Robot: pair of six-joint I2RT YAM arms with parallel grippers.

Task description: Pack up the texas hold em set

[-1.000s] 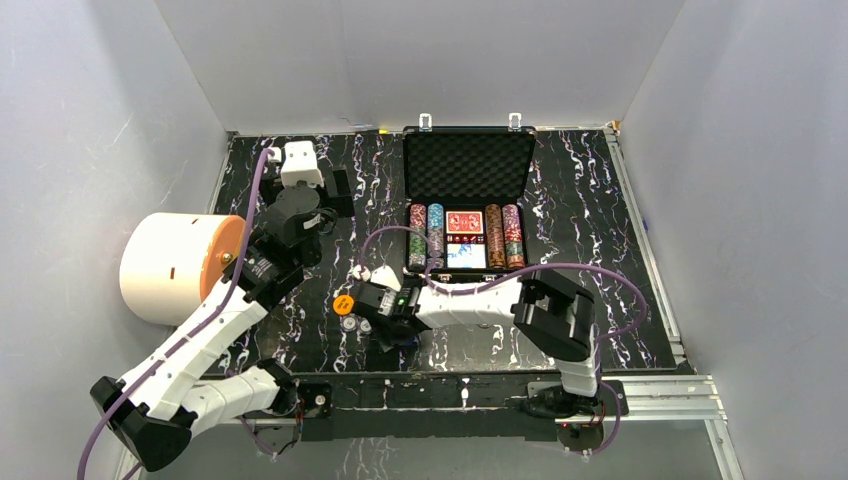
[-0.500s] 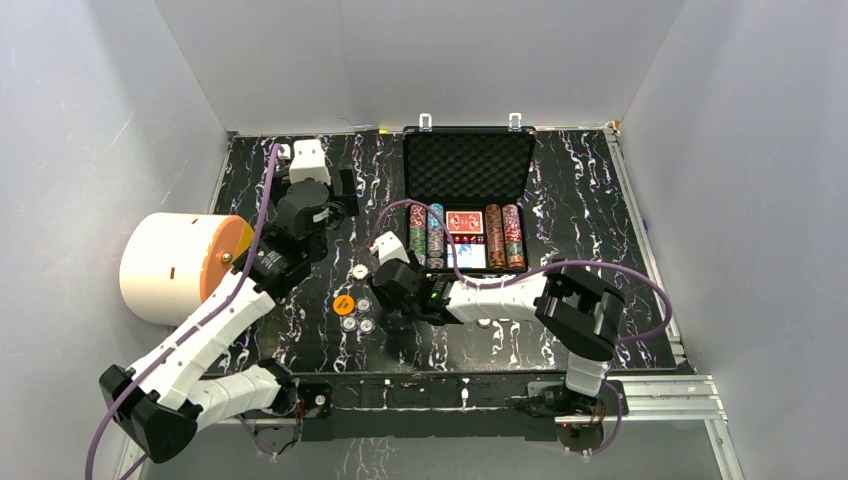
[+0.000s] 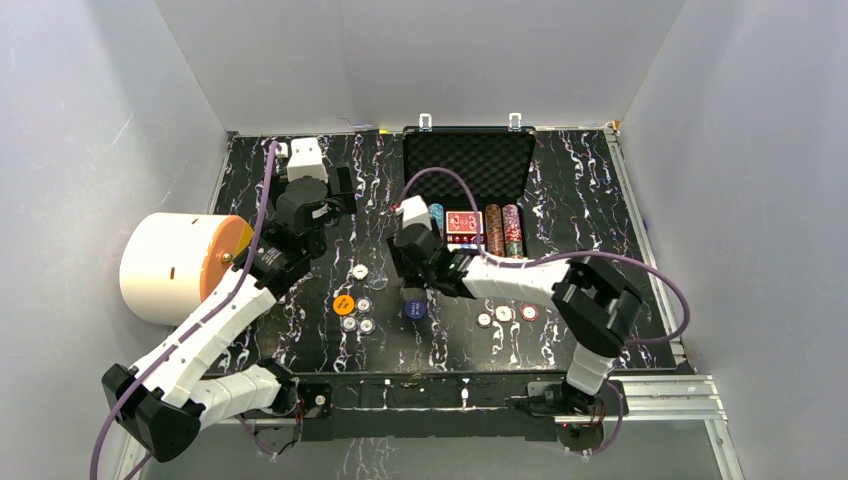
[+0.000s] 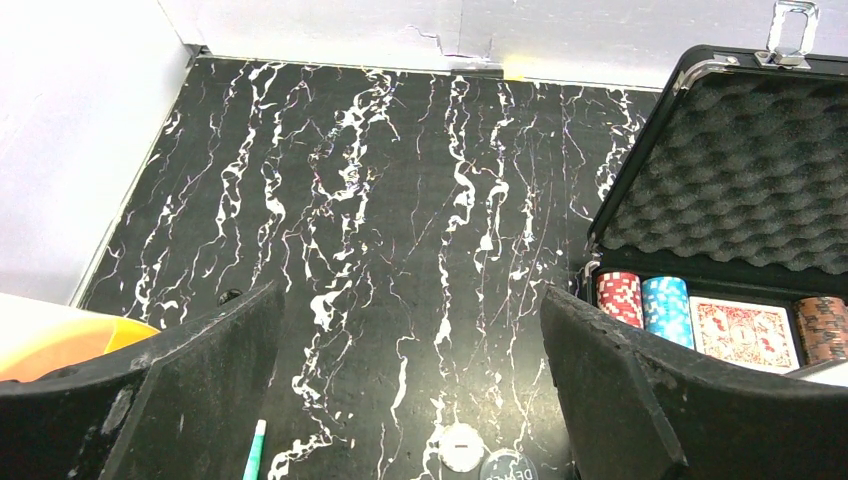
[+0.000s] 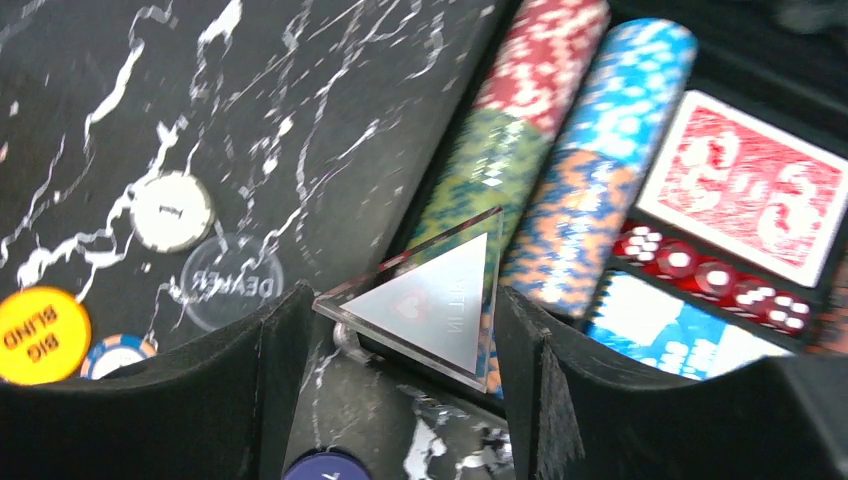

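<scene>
The white drum (image 3: 165,265) lies on its side at the left of the top view, with its orange face turned right. Up and to its right, the left claw (image 4: 410,300) hangs over the marbled table (image 4: 330,180), jaws spread wide and nothing between them. Toward mid-frame, the round buttons (image 3: 343,305) and some loose chips (image 3: 366,325) lie flat on the table, apart from the case.

Just right of these, the right claw (image 5: 403,300) pinches a clear triangular plaque (image 5: 440,300) at the near left corner of the briefcase (image 3: 468,160). The plaque is tilted: one corner points at the finger on frame left, and its flat edge meets the other finger.

The briefcase stands open with its long axis running left to right and its lid upright at the back. Inside, the chip rows (image 5: 520,120) run front to back beside a red card deck (image 5: 760,185) and a line of red dice (image 5: 700,268). Three stray chips (image 3: 504,315) lie in front of the case.
</scene>
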